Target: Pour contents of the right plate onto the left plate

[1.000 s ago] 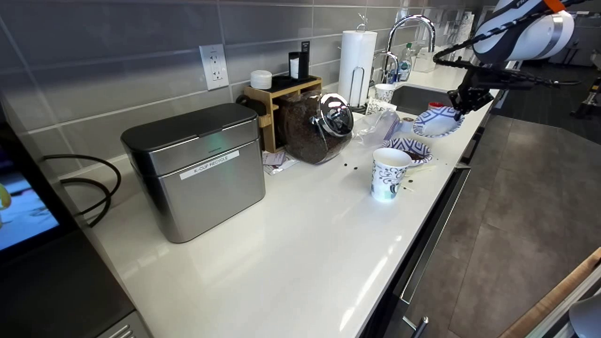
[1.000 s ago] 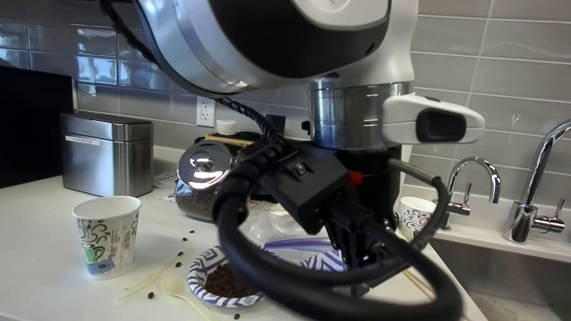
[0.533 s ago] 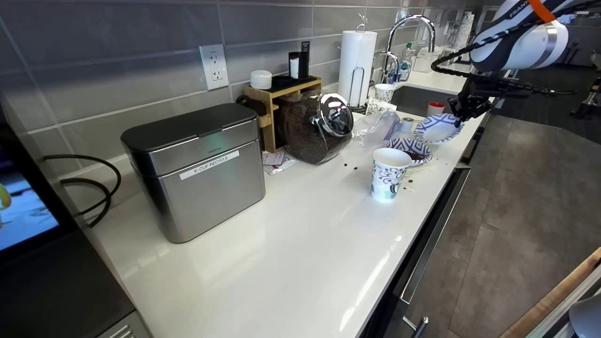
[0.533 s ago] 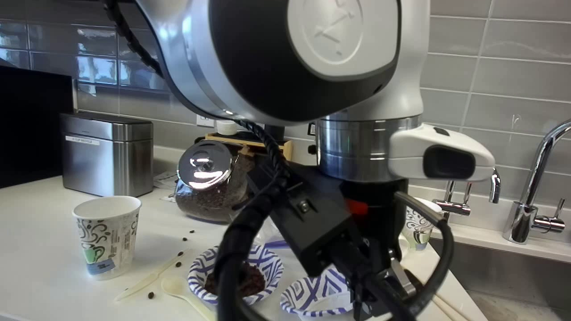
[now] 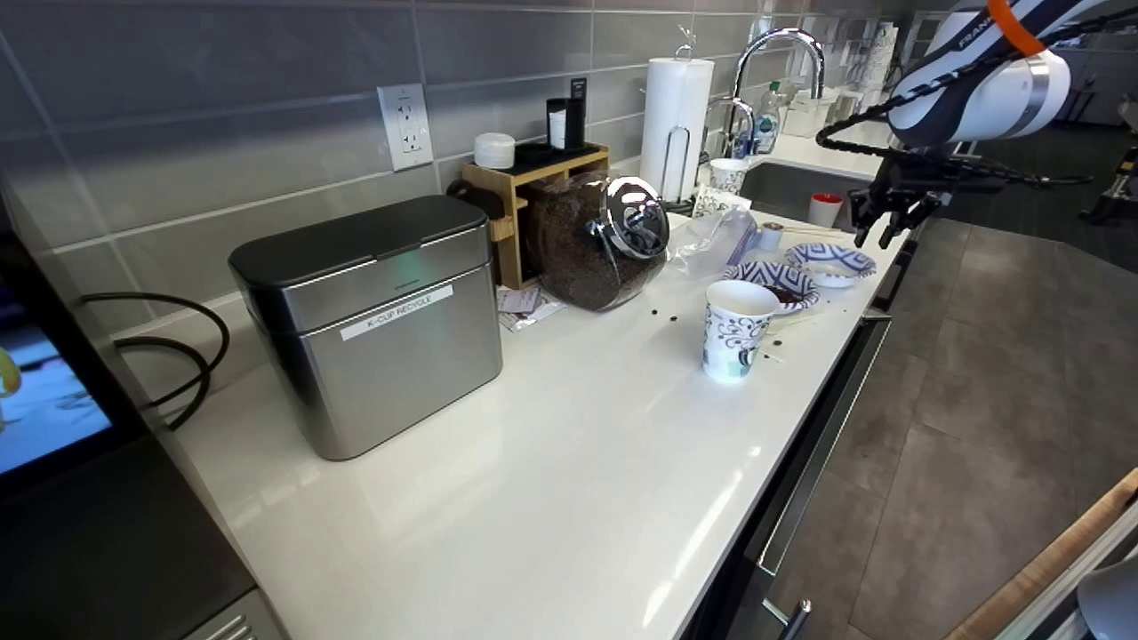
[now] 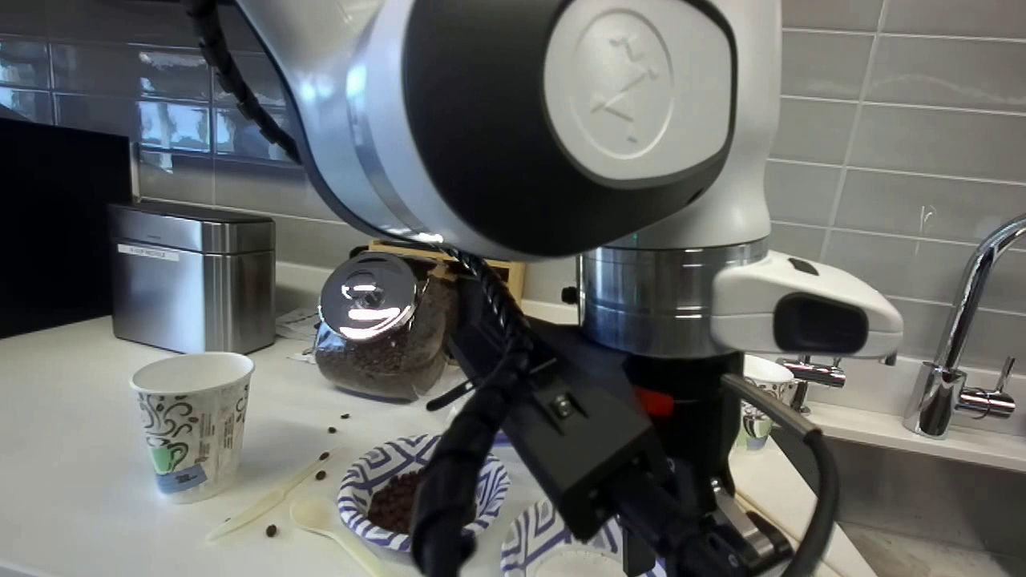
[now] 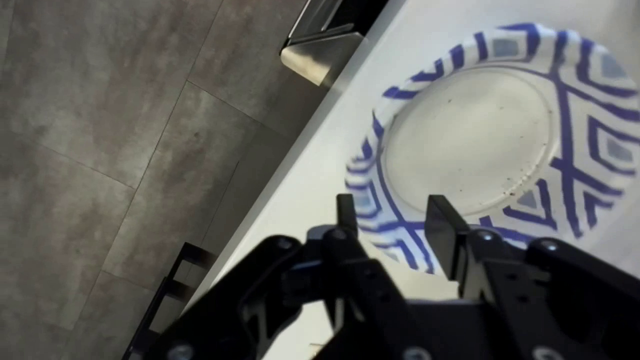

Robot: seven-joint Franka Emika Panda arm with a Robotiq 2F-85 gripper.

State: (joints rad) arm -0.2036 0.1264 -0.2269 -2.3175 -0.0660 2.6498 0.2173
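The right plate, a round blue-and-white patterned dish, stands on the counter in both exterior views (image 5: 813,253) (image 6: 545,538). In the wrist view (image 7: 467,140) its white middle is bare but for a few dark specks. The left plate, with the same pattern, stands beside it in both exterior views (image 5: 756,270) (image 6: 365,474). It holds dark beans (image 6: 393,503). My gripper (image 5: 873,240) is open and empty, just above the right plate's rim. In the wrist view, the rim shows between and beyond the spread fingertips (image 7: 392,200). The arm's cable hides part of both plates in an exterior view.
A patterned paper cup (image 5: 736,333) stands by the left plate. Plastic cutlery (image 6: 317,521) and loose beans lie near it. A plastic bag (image 5: 711,244) and glass jar (image 5: 587,244) are behind. The sink (image 5: 773,187) and counter's front edge (image 7: 300,145) are close.
The right plate was held tilted in my gripper above the counter. It has come down and been let go, and now stands on the counter. The gripper has opened.
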